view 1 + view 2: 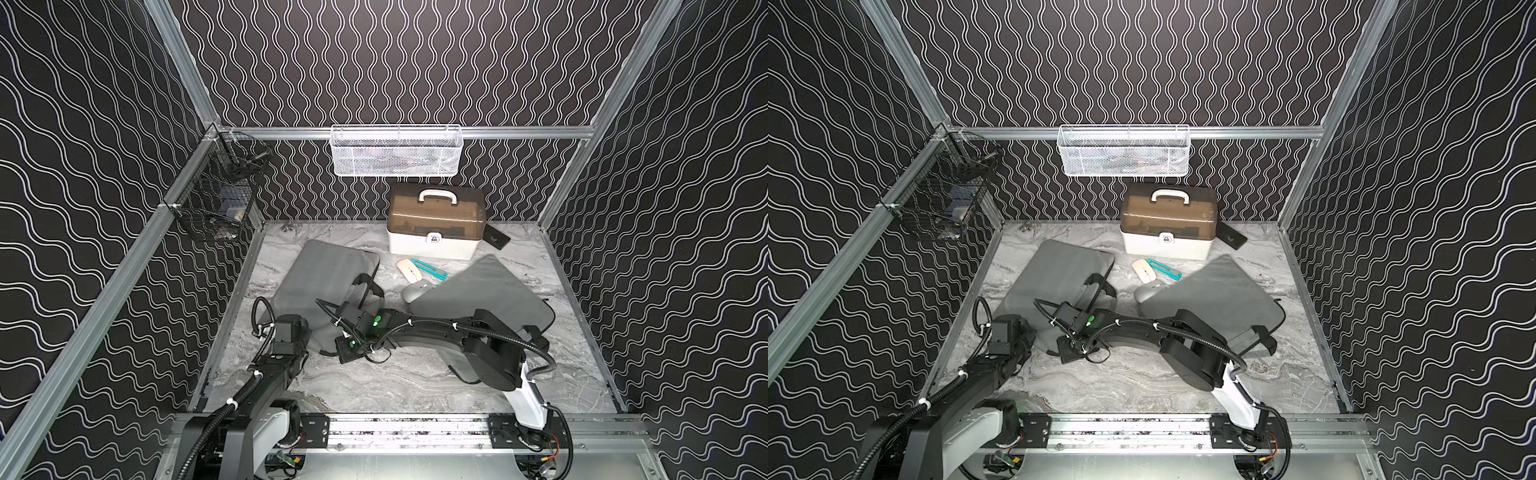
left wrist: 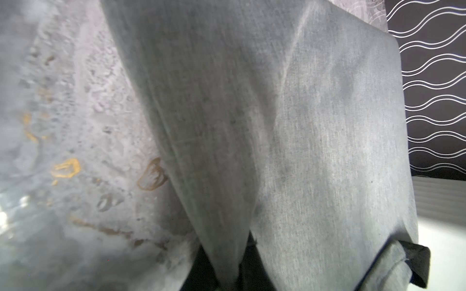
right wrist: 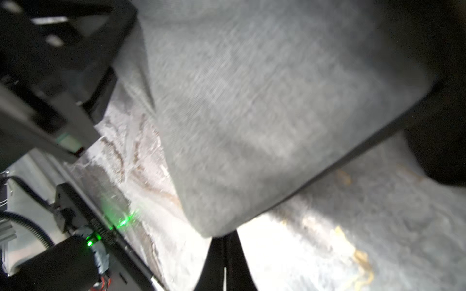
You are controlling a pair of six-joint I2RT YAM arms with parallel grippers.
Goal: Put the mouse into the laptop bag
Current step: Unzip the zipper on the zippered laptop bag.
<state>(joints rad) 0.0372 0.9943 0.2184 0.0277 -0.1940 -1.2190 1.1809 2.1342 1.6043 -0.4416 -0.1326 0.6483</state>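
While grey mouse (image 1: 417, 291) lies on table (image 1: 415, 386) against second bag (image 1: 486, 299), cream mouse (image 1: 409, 269) just behind it: left gripper (image 2: 227, 267) pinches laptop bag (image 1: 332, 270) fabric at near edge; right gripper (image 3: 224, 252) jaws pressed together on bag corner.

Robot test cell in a lab: black wall panels with white wavy lines (image 1: 395, 62), silver aluminium frame rails (image 1: 519, 132), grey marble-patterned tabletop (image 1: 395, 386), white mesh basket (image 1: 395, 156) and black wire basket (image 1: 216, 199) hung on the rails, black robot arms (image 1: 432, 332) bolted to a front metal track (image 1: 407, 430).
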